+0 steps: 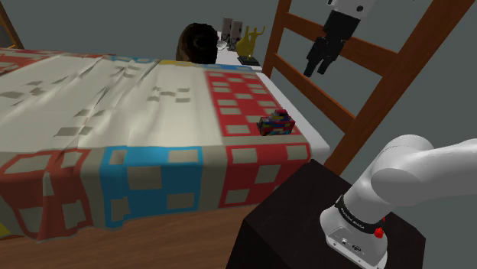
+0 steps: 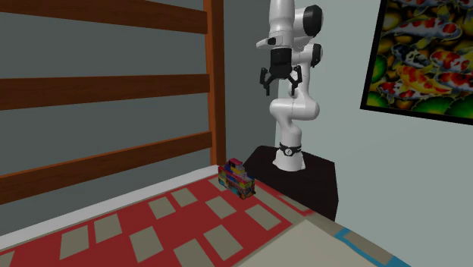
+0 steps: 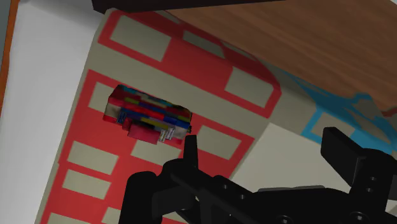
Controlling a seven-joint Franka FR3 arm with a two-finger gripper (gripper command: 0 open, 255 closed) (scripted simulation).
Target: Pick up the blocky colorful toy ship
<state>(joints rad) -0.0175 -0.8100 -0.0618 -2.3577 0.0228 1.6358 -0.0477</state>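
Grey-walled bedroom, with a bed (image 1: 153, 99) under a patchwork quilt of red, blue and cream panels across most of the shoulder view. Toy ship (image 1: 277, 123) — a small heap of many-coloured blocks — on a red panel near the bed corner closest to the dark stand (image 1: 306, 222). Wooden rails (image 1: 306, 80) slanting up just beside that corner. White arm (image 1: 416, 172) rising from the stand, the jaws hanging high near the top edge, well apart from the ship.

From the second exterior view, toy ship (image 2: 236, 177) upright on the red patchwork, near a wooden post (image 2: 214, 83). Behind it the arm, drawn up tall, jaws pointing downward, plainly spread and holding nothing. On the wall at that view's right, a bright koi picture (image 2: 428, 53).

Through the wrist view, toy ship (image 3: 147, 116) lying on the quilt beyond the two black fingers (image 3: 190, 150), off towards one of them and not between them. Wooden floor (image 3: 286, 38) past the bed's edge.

Judged as the approach step: nothing grasped yet. Next move likely calls for shifting over the ship until it sits centred between the jaws, turning to span its shorter side, descending clear of the rails — then closing and lifting. Soft bedding may give under pressure, so best a gentle descent.
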